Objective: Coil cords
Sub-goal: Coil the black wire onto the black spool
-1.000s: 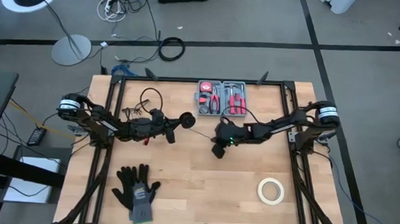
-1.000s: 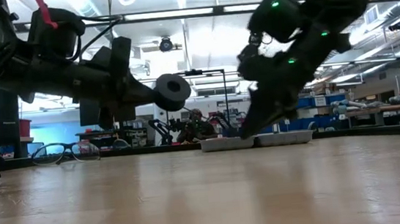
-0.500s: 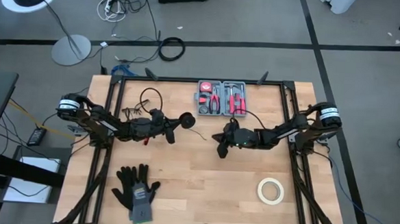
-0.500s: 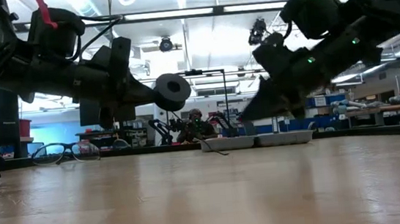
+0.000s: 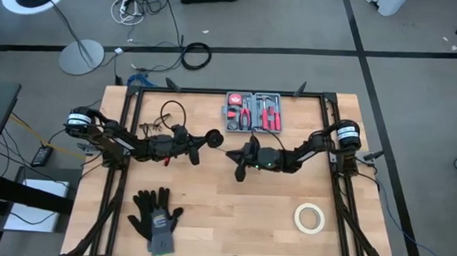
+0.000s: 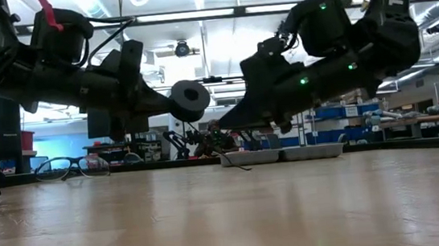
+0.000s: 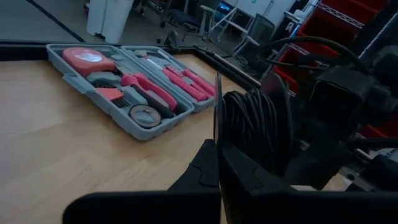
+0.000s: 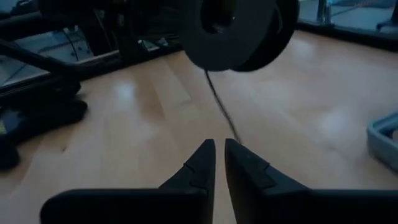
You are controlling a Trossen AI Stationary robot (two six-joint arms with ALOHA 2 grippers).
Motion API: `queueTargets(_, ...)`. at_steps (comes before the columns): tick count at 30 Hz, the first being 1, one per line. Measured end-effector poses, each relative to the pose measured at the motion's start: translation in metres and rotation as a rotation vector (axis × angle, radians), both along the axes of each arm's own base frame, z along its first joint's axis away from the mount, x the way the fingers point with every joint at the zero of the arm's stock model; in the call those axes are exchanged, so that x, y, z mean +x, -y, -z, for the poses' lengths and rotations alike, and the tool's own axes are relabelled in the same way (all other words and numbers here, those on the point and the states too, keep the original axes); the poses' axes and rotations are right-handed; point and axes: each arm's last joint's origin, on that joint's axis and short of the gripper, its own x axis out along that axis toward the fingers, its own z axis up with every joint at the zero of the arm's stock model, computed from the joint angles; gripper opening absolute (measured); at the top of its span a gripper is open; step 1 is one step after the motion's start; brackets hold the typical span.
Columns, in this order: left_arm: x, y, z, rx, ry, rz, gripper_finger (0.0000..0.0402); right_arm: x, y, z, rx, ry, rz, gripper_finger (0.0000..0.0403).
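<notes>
Right tool back at the spool

My right tool (image 5: 238,166) swung toward the spool (image 5: 215,137), jaws nearly together, empty; left tool (image 5: 190,144) clamps it; cord (image 8: 221,111) tail dangles unwound.

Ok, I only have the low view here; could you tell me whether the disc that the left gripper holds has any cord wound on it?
Observer: Yes. Its wrist view shows the left gripper shut on the spool, with black cord wound in many turns.
Operator: Thank you. Has the right gripper caught the loose end?
Observer: I cannot tell. Its wrist view shows the right gripper with a narrow gap and the loose end hanging towards the fingertips.
Operator: Is anything lying under the arms?
Observer: Yes, a pair of glasses, partly under the left arm; the white tape roll lies apart, on the right arm's side.
</notes>
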Motion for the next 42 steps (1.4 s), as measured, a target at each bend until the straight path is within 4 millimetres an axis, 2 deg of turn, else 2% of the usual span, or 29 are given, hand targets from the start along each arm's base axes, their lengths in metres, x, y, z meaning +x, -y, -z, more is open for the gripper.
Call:
queueTargets(5,0.0,0.0,0.0,0.0,0.0,0.0,0.0,0.006,0.0,-0.003,-0.086,-0.014,-0.018,0.0052)
queueTargets(11,0.0,0.0,0.0,0.0,0.003,0.0,0.0,0.008,0.003,-0.001,-0.172,-0.052,-0.03,0.0092)
queueTargets(17,0.0,0.0,0.0,0.0,0.001,0.0,0.0,0.017,0.016,0.011,-0.178,-0.081,0.005,0.0135)
queueTargets(23,0.0,0.0,0.0,-0.001,0.001,0.004,0.0,0.029,0.019,0.02,-0.137,-0.123,0.023,0.0147)
queueTargets(28,0.0,0.0,0.0,-0.002,0.001,0.013,0.0,0.027,0.019,0.03,-0.08,-0.232,0.035,0.0118)
queueTargets(35,0.0,0.0,0.0,-0.002,-0.004,0.016,0.0,0.019,0.011,0.031,0.049,-0.27,0.073,0.0011)
queueTargets(42,0.0,0.001,0.004,-0.002,-0.046,0.019,0.0,0.0,0.007,0.011,0.119,-0.344,0.081,0.0003)
